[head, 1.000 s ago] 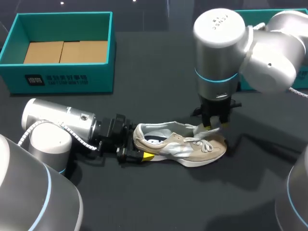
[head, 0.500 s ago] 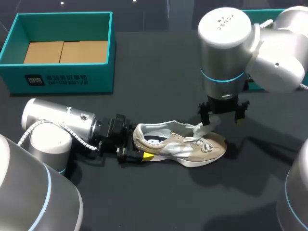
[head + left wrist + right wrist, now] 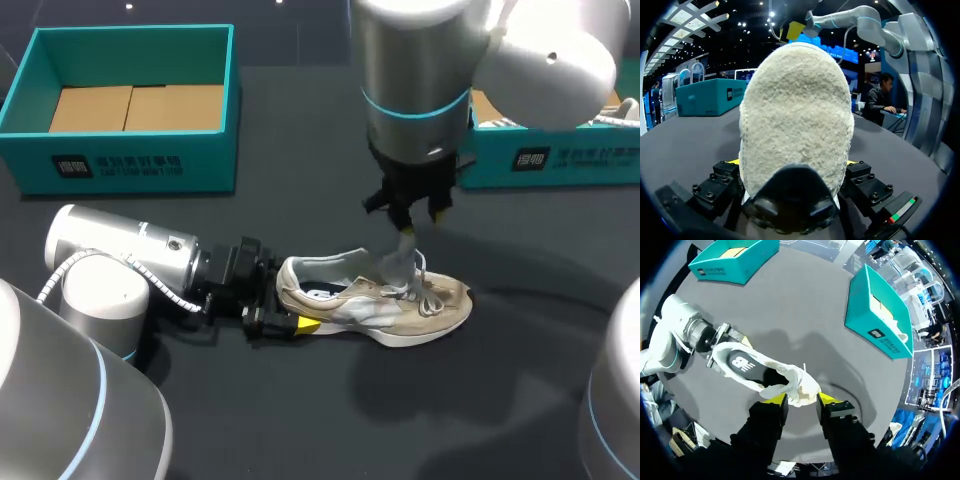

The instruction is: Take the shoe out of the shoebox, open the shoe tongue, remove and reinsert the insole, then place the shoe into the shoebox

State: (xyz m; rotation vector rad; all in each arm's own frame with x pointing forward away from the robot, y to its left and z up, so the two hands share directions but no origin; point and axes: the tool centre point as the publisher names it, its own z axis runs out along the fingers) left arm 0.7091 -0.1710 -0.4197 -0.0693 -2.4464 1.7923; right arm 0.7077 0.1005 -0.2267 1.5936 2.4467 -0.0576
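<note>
The shoe (image 3: 385,300) lies on its sole on the table (image 3: 300,200), out of both boxes, heel toward the left arm and toe toward the right side. The left gripper (image 3: 290,300) comes in level with the table and is clamped on the heel, one finger on each side. In the left wrist view the fuzzy heel fills the space between the fingers, and only slivers of the yellow tips show beside it. The right gripper (image 3: 410,222) hangs straight down over the middle of the shoe. Its fingers are closed on the tongue (image 3: 398,262), which stands up out of the opening, clear of the laces (image 3: 430,298). In the right wrist view the pale tongue sits pinched between the two yellow tips. Past them, the insole (image 3: 742,361) lies flat inside the shoe, its dark printed face showing. The left box (image 3: 130,100) stands open at the far left of the table, with a bare cardboard floor. The right box (image 3: 560,155) stands at the far right, partly hidden behind the right arm. Both boxes are well apart from the shoe.
</note>
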